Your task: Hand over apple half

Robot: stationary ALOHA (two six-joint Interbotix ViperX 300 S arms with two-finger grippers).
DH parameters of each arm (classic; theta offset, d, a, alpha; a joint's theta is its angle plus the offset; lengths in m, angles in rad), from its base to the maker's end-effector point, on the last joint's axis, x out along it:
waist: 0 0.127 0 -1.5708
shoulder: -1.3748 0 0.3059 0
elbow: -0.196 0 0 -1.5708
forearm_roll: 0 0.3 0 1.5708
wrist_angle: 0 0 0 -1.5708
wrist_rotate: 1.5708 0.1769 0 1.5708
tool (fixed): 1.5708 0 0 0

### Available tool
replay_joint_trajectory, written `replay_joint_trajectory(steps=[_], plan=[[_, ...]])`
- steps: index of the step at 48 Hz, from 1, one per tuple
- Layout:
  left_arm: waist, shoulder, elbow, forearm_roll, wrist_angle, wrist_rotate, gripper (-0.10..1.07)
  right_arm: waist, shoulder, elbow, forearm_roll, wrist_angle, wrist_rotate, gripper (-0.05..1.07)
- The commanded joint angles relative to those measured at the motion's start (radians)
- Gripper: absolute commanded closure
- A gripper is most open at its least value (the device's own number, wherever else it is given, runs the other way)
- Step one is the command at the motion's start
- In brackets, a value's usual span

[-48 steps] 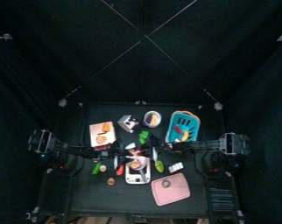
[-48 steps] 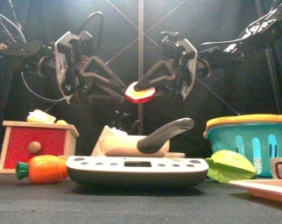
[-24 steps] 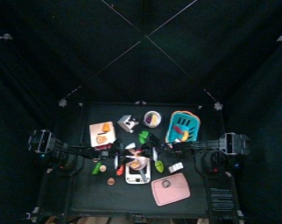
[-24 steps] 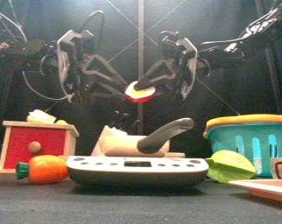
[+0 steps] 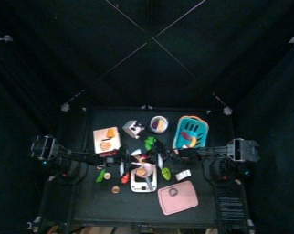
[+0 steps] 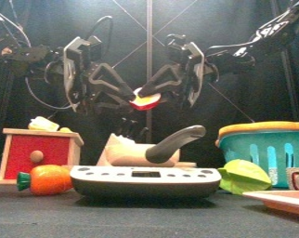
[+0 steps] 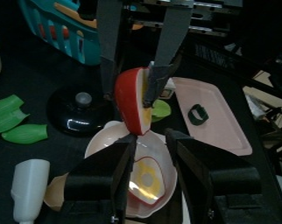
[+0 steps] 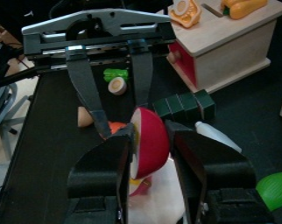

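Mid-handover, high above the table's middle. Our right gripper (image 6: pixel 159 91) pinches the apple half (image 6: pixel 147 97). Our left gripper (image 6: pixel 124 96), jaws spread, brackets it without clamping. Next, we judge: left closes firmly, then right lets go.

The black curtains swallow most of the light, leaving the overhead picture dark except for the small lit black bench (image 5: pixel 143 206) in the middle. Light falls from above; in the front picture a bright seam gleams behind the arms. The red-skinned, pale-fleshed apple half (image 7: pixel 134 94) shines glossy, while nearby pincer jaws blur softly.
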Motion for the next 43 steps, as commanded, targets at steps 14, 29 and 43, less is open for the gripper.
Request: replay_joint_trajectory(steps=[14, 29, 43], plan=[[0.018, -0.005, -0.035, -0.002, -0.058, 0.002, 0.23, 0.003, -0.014, -0.028, 0.0, -0.005, -0.003, 0.43], [0.032, 0.015, -0.04, -0.005, -0.094, 0.0, 0.23, 0.003, -0.014, -0.029, 0.0, -0.005, -0.003, 0.43], [0.032, 0.023, -0.043, -0.008, -0.094, 0.002, 0.24, 0.003, -0.009, -0.029, 0.0, -0.005, -0.003, 0.43]])
